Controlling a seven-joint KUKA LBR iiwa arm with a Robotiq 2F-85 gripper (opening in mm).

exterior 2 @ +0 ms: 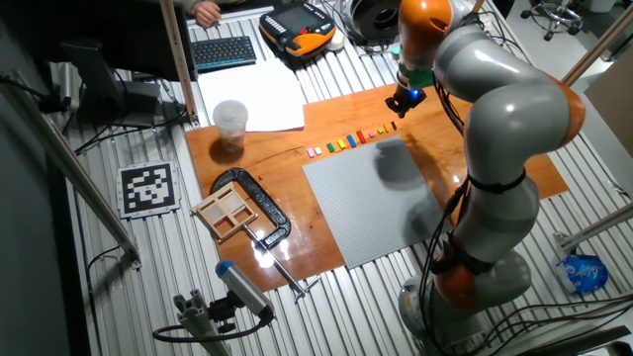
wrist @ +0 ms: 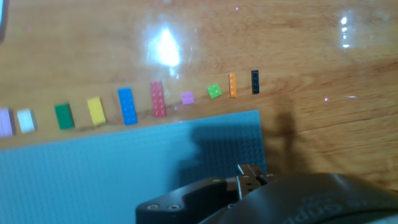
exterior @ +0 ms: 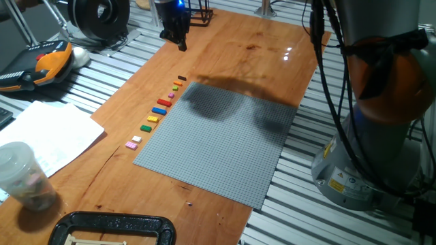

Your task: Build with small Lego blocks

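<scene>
Tabletop point(exterior: 245, 47): wooden, carrying your grey baseplate point(exterior: 225, 136).
Small Lego blocks point(exterior: 161, 111): lined up just beside the baseplate's edge.
Tool point(exterior: 181, 42): raised beyond the black brick point(wrist: 255, 81); holds nothing, jaws shut.
Risk: close-set bricks; your descent may knock a neighbour.

Wooden tabletop point(exterior: 259, 47) on slatted aluminium bench point(exterior 2: 119, 297). Glare spots on wood. Paper sheets point(exterior 2: 259, 99), keyboard point(exterior 2: 222, 49), black clamp point(exterior 2: 259, 208) around.

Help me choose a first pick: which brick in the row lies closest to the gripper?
The black brick, at the far end of the row beside the grey baseplate. It ends the line next to the orange brick, on the side where the gripper hovers.
</scene>
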